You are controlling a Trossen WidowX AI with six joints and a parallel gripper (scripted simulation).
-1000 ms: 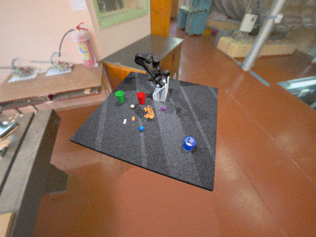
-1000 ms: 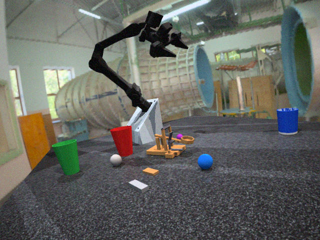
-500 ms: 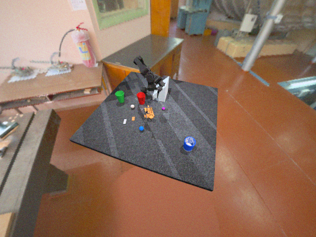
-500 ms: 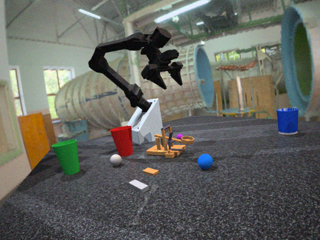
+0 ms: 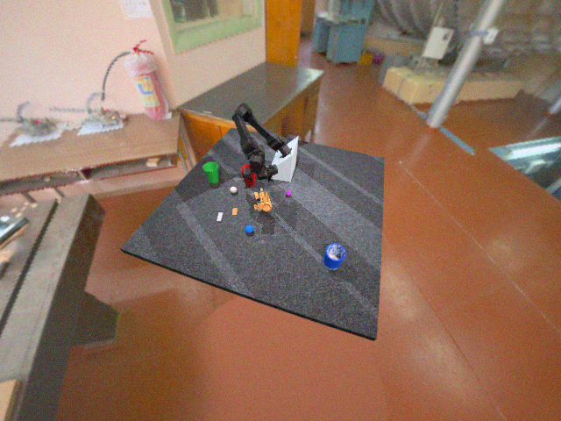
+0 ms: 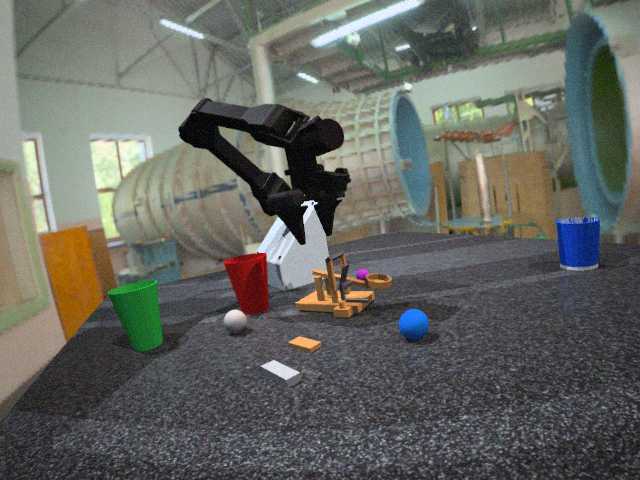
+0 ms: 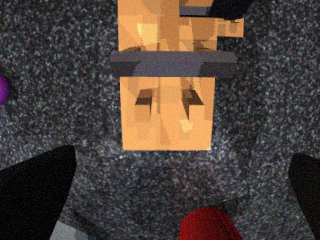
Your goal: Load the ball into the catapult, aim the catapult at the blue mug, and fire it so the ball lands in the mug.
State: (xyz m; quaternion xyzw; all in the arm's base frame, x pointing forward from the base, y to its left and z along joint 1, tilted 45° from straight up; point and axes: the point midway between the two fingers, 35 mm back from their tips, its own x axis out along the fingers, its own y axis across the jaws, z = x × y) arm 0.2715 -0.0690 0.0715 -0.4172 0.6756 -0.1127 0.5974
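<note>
The orange catapult (image 5: 261, 199) (image 6: 330, 304) (image 7: 167, 140) stands upright on the dark table. Its spoon cup (image 6: 378, 281) is empty and faces the side away from the arm's base. The small purple ball (image 5: 287, 194) (image 6: 362, 274) (image 7: 3, 90) lies on the table beside the catapult. The blue mug (image 5: 334, 257) (image 6: 577, 245) stands upright, far out from the catapult. My gripper (image 5: 259, 178) (image 6: 316, 238) (image 7: 186, 162) is wide open and empty, pointing down above the table near the catapult's base end.
A red cup (image 6: 250, 284) (image 7: 207, 227) stands close to the gripper; a green cup (image 5: 211, 173) (image 6: 138, 315) is farther aside. A blue ball (image 5: 249, 229) (image 6: 413, 324), white ball (image 5: 233, 189) (image 6: 235, 321), orange block (image 5: 234, 211) (image 6: 305, 344) and white block (image 5: 219, 217) (image 6: 279, 371) lie around.
</note>
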